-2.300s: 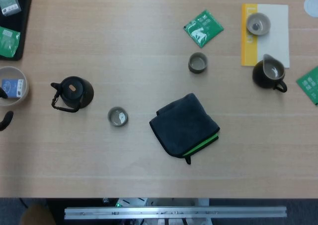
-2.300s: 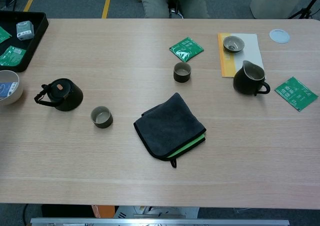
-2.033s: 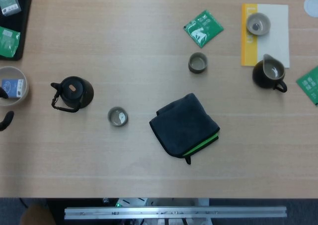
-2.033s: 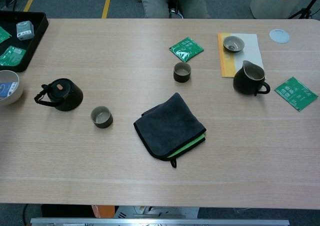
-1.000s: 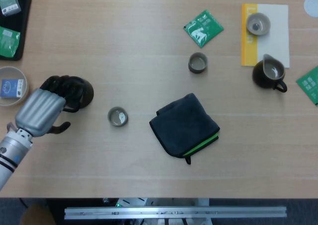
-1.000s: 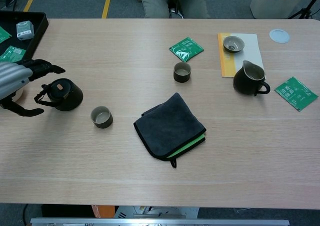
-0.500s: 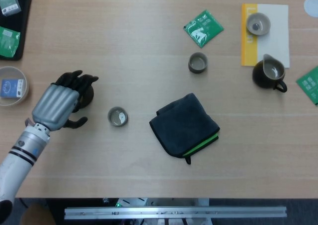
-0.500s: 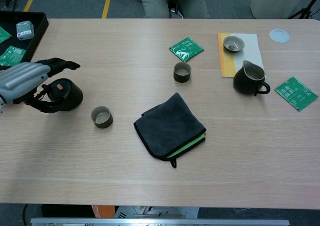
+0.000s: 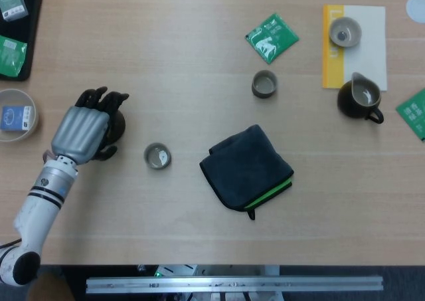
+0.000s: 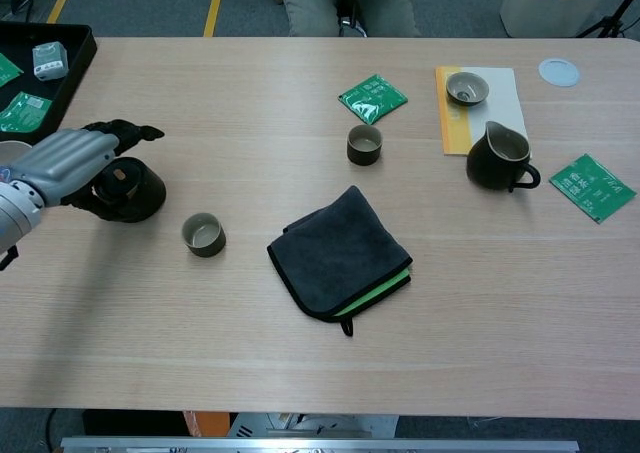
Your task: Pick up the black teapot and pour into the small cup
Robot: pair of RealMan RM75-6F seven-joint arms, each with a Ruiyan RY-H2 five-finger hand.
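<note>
The black teapot (image 9: 115, 125) (image 10: 136, 191) stands on the table at the left. My left hand (image 9: 81, 133) (image 10: 70, 159) lies over it from the left, with fingers (image 10: 128, 130) stretched along its far side and the thumb curled below by the handle, which is hidden. The fingers are apart and I see no closed hold on the pot. The small cup (image 9: 158, 156) (image 10: 203, 234) sits just right of the teapot, upright and apart from the hand. My right hand shows in neither view.
A dark folded cloth (image 9: 247, 167) lies mid-table. A second cup (image 9: 264, 84) and a green packet (image 9: 271, 37) sit behind it. A dark pitcher (image 9: 358, 98) and a bowl (image 9: 344, 31) are at the right. A white bowl (image 9: 14, 114) and a black tray (image 10: 72, 71) are at the left.
My left hand came in from the left edge, moved right and down, and settled over the teapot, covering its handle. The teapot and cup have not moved.
</note>
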